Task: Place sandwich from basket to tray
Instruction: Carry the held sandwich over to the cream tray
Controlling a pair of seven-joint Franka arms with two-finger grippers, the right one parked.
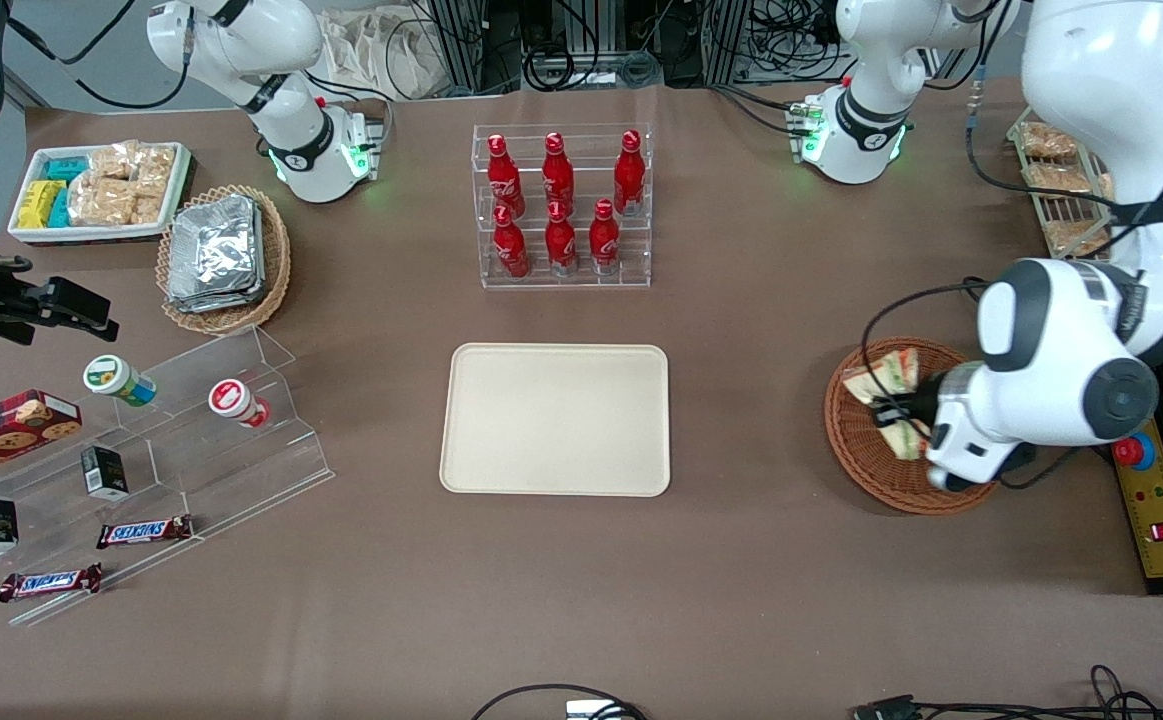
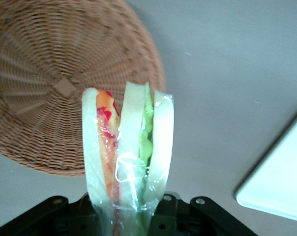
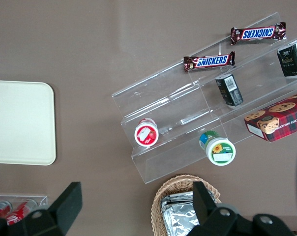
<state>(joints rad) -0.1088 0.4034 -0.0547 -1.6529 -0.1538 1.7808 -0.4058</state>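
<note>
The working left arm bends low over the basket (image 1: 866, 455), its gripper (image 1: 899, 412) above the weave with jaws closed on a plastic-wrapped sandwich (image 2: 128, 157), held upright and lifted clear of the basket floor. No other wrapped wedge lies in the basket. The cream tray (image 1: 556, 419) sits bare mid-worktop. The arm hides part of the basket's rim.
</note>
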